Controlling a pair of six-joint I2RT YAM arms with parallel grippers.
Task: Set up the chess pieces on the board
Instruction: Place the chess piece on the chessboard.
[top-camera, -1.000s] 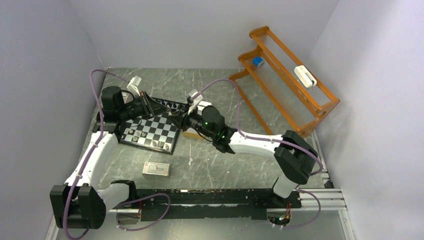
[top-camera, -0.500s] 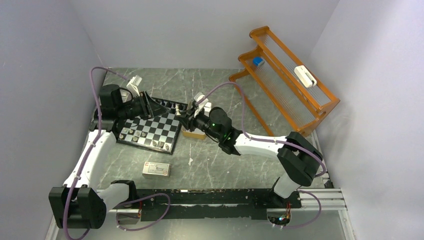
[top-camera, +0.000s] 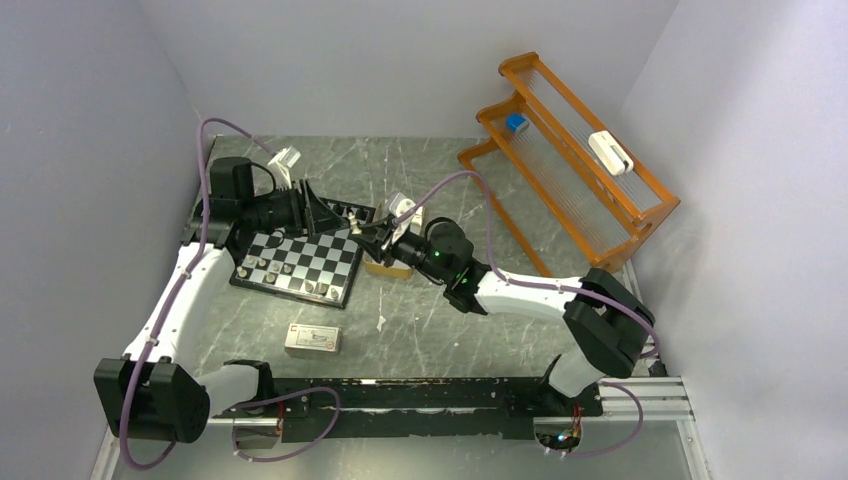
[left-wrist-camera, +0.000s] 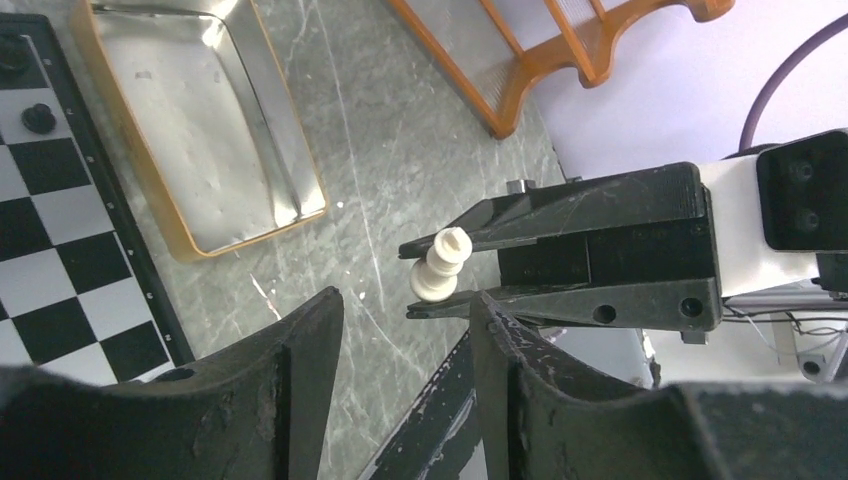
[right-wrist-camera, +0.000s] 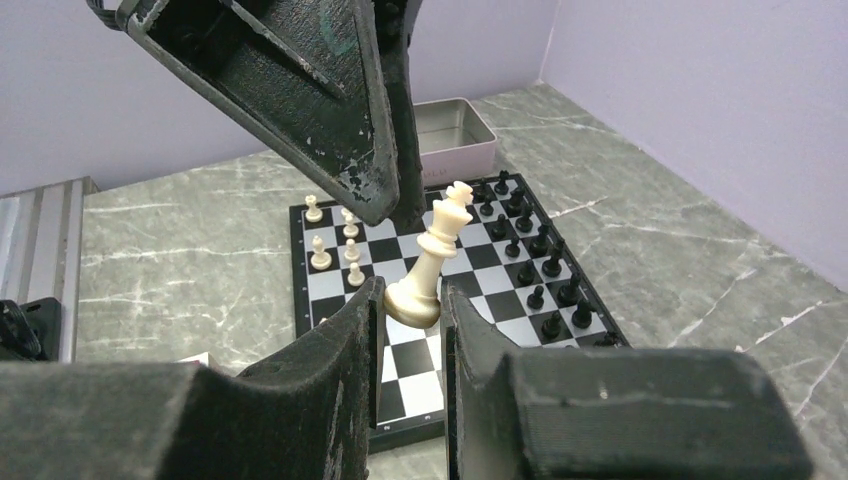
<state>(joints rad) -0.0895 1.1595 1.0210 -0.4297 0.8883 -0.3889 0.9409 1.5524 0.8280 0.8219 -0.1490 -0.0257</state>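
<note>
My right gripper (right-wrist-camera: 412, 295) is shut on the base of a tall pale chess piece (right-wrist-camera: 432, 262) with a crowned top, held tilted above the board (right-wrist-camera: 470, 290). Black pieces (right-wrist-camera: 530, 250) stand in rows on the board's far side and a few white ones (right-wrist-camera: 335, 240) on its near side. My left gripper (left-wrist-camera: 405, 305) is open and holds nothing. It faces the held piece (left-wrist-camera: 440, 265) from a short gap. From above, the left gripper (top-camera: 325, 215) hangs over the board's (top-camera: 300, 262) far right corner, with the right gripper (top-camera: 372, 235) just right of it.
A tan tin box (top-camera: 388, 266) lies off the board's right edge, under my right wrist. It is also in the left wrist view (left-wrist-camera: 200, 130). A small white-and-red carton (top-camera: 313, 340) lies near the front. An orange wooden rack (top-camera: 570, 160) stands at the back right.
My left gripper has opened and let go of the pale piece. The right gripper keeps the piece and has shifted slightly right.
</note>
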